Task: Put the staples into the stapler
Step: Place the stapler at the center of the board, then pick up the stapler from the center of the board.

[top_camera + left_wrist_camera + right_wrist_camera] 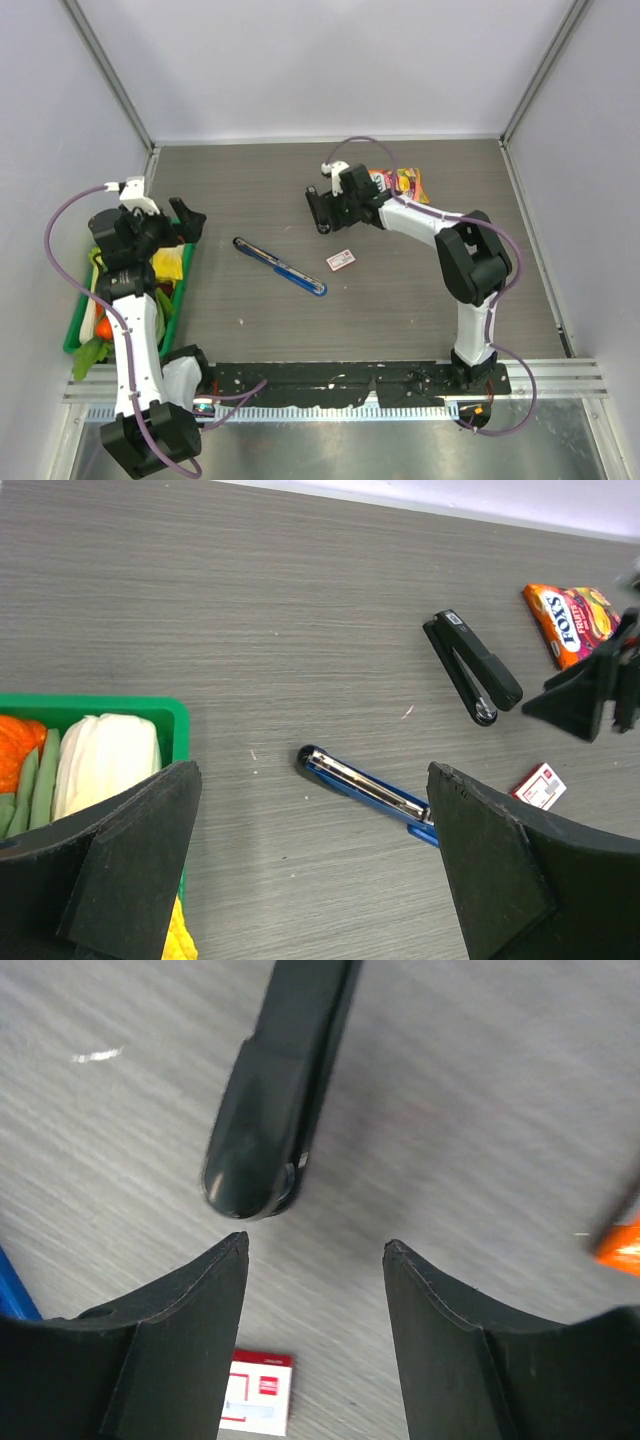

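Observation:
The black stapler (470, 665) lies shut on the table; its rounded end (255, 1120) sits just ahead of my right gripper's left finger. My right gripper (315, 1245) is open and empty and hovers low beside that end; it also shows in the top view (325, 212), where the stapler is hard to tell from the fingers. The white-and-red staple box (340, 260) lies shut at the table's middle, and it shows below the right fingers (258, 1392). No loose staple strips are in view. My left gripper (312, 780) is open and empty at the green basket's edge (185, 222).
A blue stapler (280, 265), opened flat with its metal rail up, lies left of the box (365, 785). An orange snack bag (410, 183) lies behind the right gripper. A green basket (72, 330) with toy vegetables stands at the left edge. Walls close in three sides.

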You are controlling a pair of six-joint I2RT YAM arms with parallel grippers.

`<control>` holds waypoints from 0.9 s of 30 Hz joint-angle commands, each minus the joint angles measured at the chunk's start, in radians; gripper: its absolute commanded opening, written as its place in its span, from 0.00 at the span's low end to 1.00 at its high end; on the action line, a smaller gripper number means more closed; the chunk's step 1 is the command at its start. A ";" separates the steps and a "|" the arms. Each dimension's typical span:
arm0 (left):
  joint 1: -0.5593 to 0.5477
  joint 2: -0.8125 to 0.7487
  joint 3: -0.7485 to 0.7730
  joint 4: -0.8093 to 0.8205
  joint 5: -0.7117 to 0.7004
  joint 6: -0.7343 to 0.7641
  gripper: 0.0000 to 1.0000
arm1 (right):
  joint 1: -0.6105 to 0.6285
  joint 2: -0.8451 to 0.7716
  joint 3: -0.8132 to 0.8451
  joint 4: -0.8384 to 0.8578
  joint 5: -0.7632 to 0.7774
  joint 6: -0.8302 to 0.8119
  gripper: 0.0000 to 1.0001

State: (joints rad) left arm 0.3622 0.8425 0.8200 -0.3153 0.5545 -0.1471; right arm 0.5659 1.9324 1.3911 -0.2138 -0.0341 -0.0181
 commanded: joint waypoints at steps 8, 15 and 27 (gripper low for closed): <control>0.007 0.015 -0.005 0.050 0.061 -0.016 1.00 | 0.035 0.060 -0.007 0.131 -0.040 0.066 0.62; 0.007 0.017 -0.010 0.053 0.068 -0.016 1.00 | 0.058 0.149 0.025 0.165 0.063 0.033 0.62; 0.004 0.038 -0.015 0.058 0.096 -0.019 1.00 | 0.071 0.140 -0.015 0.292 0.112 -0.011 0.34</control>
State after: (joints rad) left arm 0.3622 0.8818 0.8124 -0.3031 0.6212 -0.1551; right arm 0.6334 2.0880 1.3865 -0.0174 0.0353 -0.0044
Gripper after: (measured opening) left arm 0.996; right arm 0.465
